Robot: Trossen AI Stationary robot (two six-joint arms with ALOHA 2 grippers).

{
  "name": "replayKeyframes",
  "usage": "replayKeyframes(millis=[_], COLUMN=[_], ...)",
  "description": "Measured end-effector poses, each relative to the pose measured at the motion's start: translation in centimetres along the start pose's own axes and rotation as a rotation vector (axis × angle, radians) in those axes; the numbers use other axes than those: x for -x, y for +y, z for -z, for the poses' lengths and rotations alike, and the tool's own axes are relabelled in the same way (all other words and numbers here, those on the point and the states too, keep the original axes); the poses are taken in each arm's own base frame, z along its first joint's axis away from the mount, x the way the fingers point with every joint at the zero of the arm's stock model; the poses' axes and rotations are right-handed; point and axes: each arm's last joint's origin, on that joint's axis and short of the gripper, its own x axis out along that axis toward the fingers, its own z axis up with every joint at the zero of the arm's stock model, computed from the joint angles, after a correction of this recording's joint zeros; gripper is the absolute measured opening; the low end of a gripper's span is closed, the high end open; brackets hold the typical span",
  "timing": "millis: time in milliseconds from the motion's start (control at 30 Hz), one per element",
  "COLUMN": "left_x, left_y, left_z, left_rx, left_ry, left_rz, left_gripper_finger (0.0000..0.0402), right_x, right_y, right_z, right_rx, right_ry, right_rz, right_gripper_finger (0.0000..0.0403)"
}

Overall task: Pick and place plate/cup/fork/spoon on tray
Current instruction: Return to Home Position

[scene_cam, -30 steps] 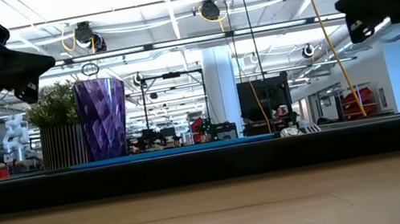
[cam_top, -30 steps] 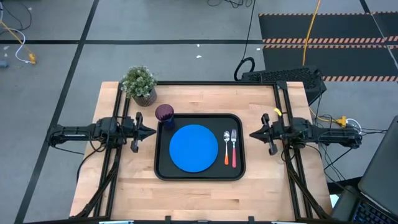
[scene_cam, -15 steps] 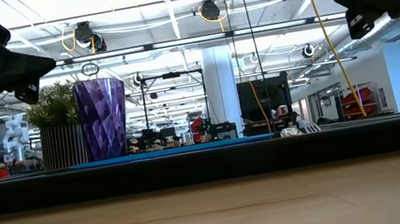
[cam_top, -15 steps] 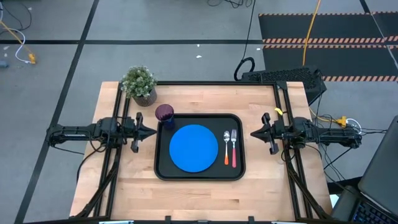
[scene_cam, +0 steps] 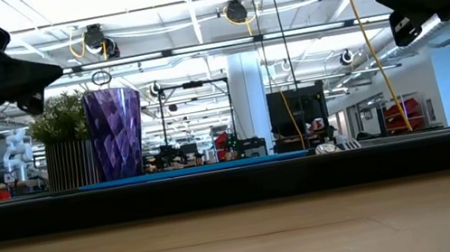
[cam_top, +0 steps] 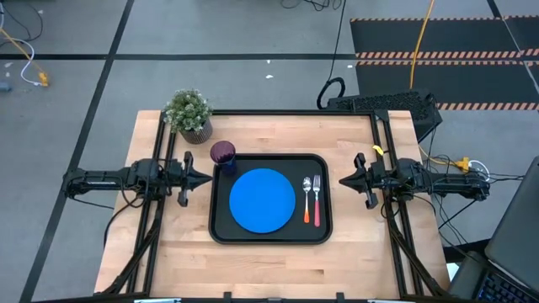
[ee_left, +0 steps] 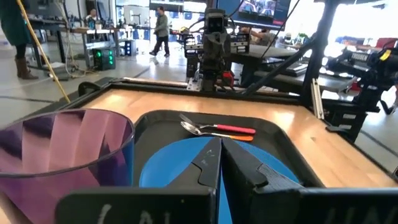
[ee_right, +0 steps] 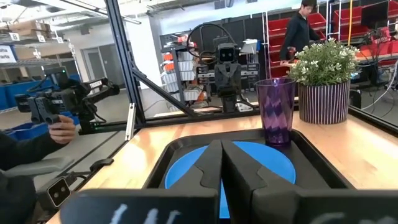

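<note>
The black tray (cam_top: 221, 231) lies at the table's middle. On it lie the blue plate (cam_top: 262, 199), the orange-handled spoon (cam_top: 307, 198) and the red-handled fork (cam_top: 317, 200) side by side at the plate's right. The purple cup (cam_top: 222, 154) stands upright at the tray's far left corner. My left gripper (cam_top: 205, 178) hovers shut and empty left of the tray, pointing at it. My right gripper (cam_top: 344, 180) hovers shut and empty right of the tray. In the left wrist view the cup (ee_left: 62, 149), spoon (ee_left: 205, 129) and fork (ee_left: 214, 126) show.
A potted green plant (cam_top: 189, 114) in a striped pot stands at the table's far left, just behind the cup. Bare wood lies along the table's near edge (cam_top: 269, 269). People stand in the room behind the table.
My right gripper has stayed in place, shut. Nothing on the tray has moved.
</note>
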Motion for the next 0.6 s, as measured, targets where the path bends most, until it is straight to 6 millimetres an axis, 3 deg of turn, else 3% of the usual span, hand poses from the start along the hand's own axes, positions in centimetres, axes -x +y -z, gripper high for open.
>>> replayKeyframes(millis=[300,600], left_x=[0.00,0.00], left_y=[0.00,0.00], left_z=[0.01,0.00], left_rx=[-0.135,-0.109], left_ry=[0.001,0.000], left_rz=[0.000,0.000], left_gripper_finger=[0.0015,0.0015], right_x=[0.00,0.00], right_y=[0.00,0.00], right_z=[0.00,0.00], right_rx=[0.000,0.000], right_ry=[0.000,0.000], right_rz=[0.000,0.000], right_gripper_finger=[0.0000,0.0000])
